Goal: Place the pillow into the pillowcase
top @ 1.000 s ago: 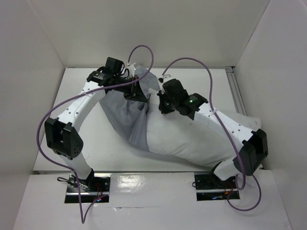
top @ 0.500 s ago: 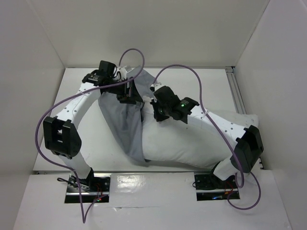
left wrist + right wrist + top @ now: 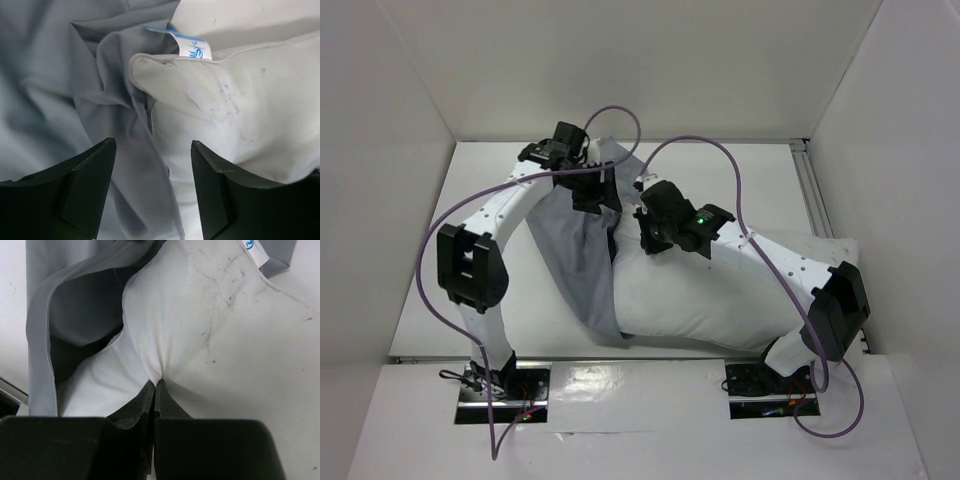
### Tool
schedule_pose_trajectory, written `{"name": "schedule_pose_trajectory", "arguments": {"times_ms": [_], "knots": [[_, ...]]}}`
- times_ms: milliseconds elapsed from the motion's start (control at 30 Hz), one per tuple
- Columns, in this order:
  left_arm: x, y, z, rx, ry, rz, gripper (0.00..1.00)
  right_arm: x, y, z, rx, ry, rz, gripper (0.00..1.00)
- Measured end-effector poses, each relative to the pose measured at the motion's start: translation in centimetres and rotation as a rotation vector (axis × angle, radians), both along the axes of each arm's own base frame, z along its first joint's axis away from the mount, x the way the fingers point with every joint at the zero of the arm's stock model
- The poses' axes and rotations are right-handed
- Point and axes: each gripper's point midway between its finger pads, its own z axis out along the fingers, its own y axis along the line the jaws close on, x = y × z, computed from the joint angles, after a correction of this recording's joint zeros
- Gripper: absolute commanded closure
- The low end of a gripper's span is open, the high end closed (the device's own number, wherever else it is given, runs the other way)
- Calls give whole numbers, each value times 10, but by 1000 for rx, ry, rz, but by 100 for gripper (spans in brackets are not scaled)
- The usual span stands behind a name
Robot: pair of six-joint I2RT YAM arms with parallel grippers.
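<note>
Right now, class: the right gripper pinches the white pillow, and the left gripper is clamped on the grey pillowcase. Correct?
Not quite. The left wrist view shows the left gripper open, with the pillowcase lying ungripped beyond its fingers. The right gripper does pinch the pillow.

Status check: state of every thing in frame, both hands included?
pillow, one end partly inside the pillowcase mouth, most of it outside.
pillowcase, limp, wrinkled, mouth gaping.
left hand, open, empty, over the pillowcase edge.
right hand, shut on a pinch of pillow fabric.
</note>
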Motion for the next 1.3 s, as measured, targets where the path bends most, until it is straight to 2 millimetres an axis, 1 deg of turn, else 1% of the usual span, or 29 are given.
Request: {"name": "schedule_pose_trajectory", "arguments": {"times_ms": [100, 200, 233, 300, 367, 400, 533, 667, 767, 833, 933, 1033, 1133, 1300], "knots": [[-3, -12, -20, 54, 36, -45, 31, 0, 0, 0, 0, 0, -1, 100], [-11, -15, -43, 109, 96, -60, 45, 0, 0, 0, -1, -1, -1, 100], [-13, -14, -47, 123, 108, -59, 48, 0, 0, 0, -1, -1, -1, 100], [-15, -11, -53, 140, 131, -52, 66, 0, 0, 0, 0, 0, -1, 100], [-14, -9, -54, 152, 135, -42, 85, 0, 0, 0, 0, 0, -1, 100], [-13, -8, -53, 157, 130, -40, 100, 0, 0, 0, 0, 0, -1, 100], [-5, -6, -42, 171, 95, -25, 100, 0, -1, 0, -3, 1, -2, 100], [9, -7, -20, 150, 36, -5, 100, -1, -1, 0, -4, 0, 2, 100], [21, -4, -4, 123, -4, 11, 100, -3, -1, 5, 6, -7, 15, 100], [25, -2, 2, 111, -15, 22, 100, -7, -1, 10, 17, -17, 28, 100], [25, -4, 7, 78, -6, 26, 100, -21, -6, 13, 27, -32, 56, 100], [25, -10, 7, 41, 13, 24, 100, -33, -7, 21, 46, -53, 82, 100], [29, -18, 1, 15, 29, 22, 100, -39, -10, 29, 61, -73, 97, 100], [36, -25, -25, 8, 82, 14, 100, -41, -11, 32, 58, -89, 116, 100]]}}
